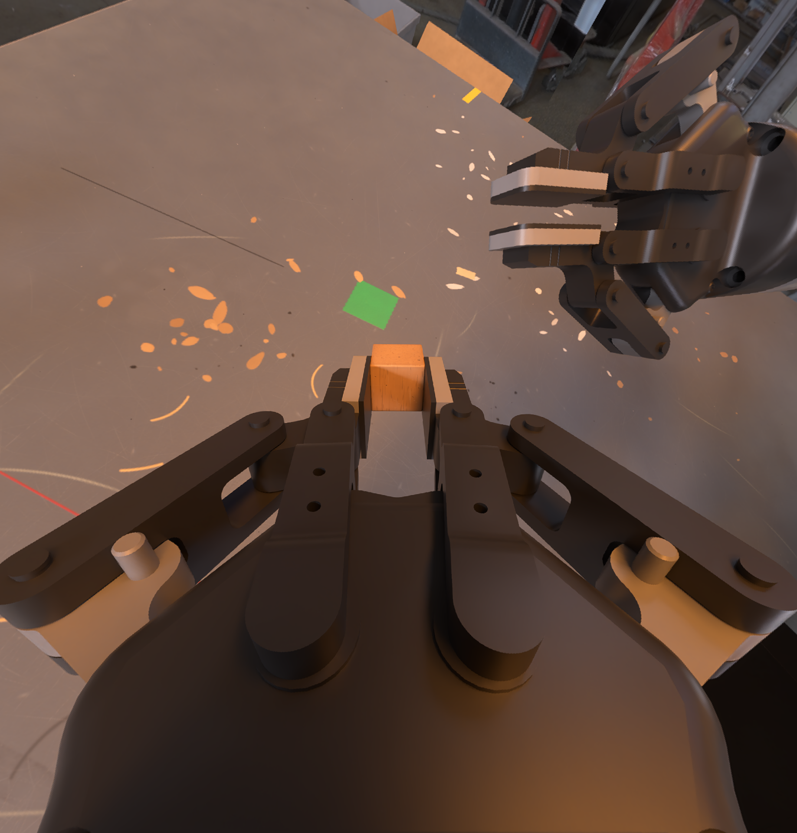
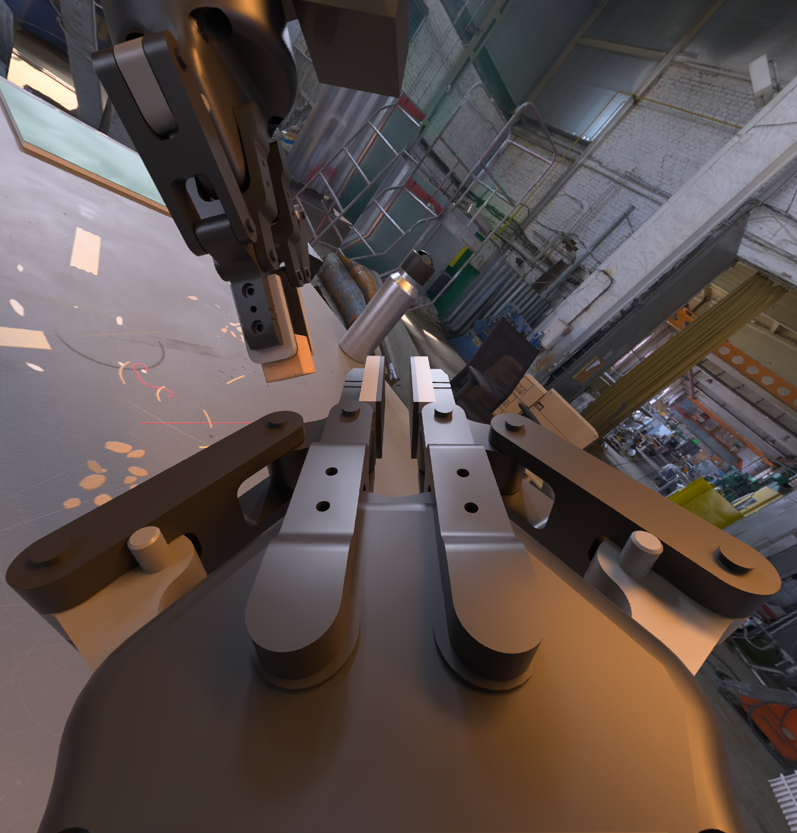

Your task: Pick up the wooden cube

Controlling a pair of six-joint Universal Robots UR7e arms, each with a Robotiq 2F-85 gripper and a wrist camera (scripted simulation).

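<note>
gripping the wooden cube (image 1: 396,378) with my left gripper (image 1: 396,383) above the table (image 1: 162,180); next i'd raise it steadily. right gripper (image 2: 396,378) empty, slightly parted.

From my station: the wooden cube (image 1: 396,377) sits between the fingers of the left gripper (image 1: 397,383), above the table (image 1: 162,135). A flat square patch (image 1: 370,304) lies on the table just beyond it. The right gripper (image 1: 545,212) hangs to the right — well apart. A metal bottle (image 2: 380,311) stands at the table's edge, beyond the right gripper.

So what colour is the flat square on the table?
Green square, clearest in the left wrist view.
</note>
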